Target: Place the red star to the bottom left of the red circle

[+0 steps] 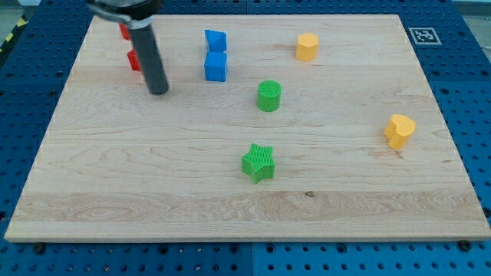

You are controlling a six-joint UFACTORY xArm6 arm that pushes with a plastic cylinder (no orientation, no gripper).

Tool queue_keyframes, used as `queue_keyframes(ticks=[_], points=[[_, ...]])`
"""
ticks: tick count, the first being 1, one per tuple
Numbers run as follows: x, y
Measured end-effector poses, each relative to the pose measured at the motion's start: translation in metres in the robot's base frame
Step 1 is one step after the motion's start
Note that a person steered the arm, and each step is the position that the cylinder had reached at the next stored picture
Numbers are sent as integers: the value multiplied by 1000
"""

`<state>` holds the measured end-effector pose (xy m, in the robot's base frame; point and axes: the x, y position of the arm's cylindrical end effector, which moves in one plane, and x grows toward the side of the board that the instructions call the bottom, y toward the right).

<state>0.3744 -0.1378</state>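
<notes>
Dark rod — my tip is resting on the wooden board, no claw fitted. Two red blocks, shapes hidden behind the rod, are sitting just left — star and circle indistinguishable. Blue cube is standing near, to the right.

We are seeing a wooden board lying on blue pegboard | carrying: two red blocks, two blue blocks, green cylinder, green star, yellow hexagon, yellow heart
</notes>
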Motion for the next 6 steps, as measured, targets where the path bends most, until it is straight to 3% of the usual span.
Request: queue_keyframes(ticks=[2,4,6], points=[[-52,-34],[-72,-71],[-74,-71]])
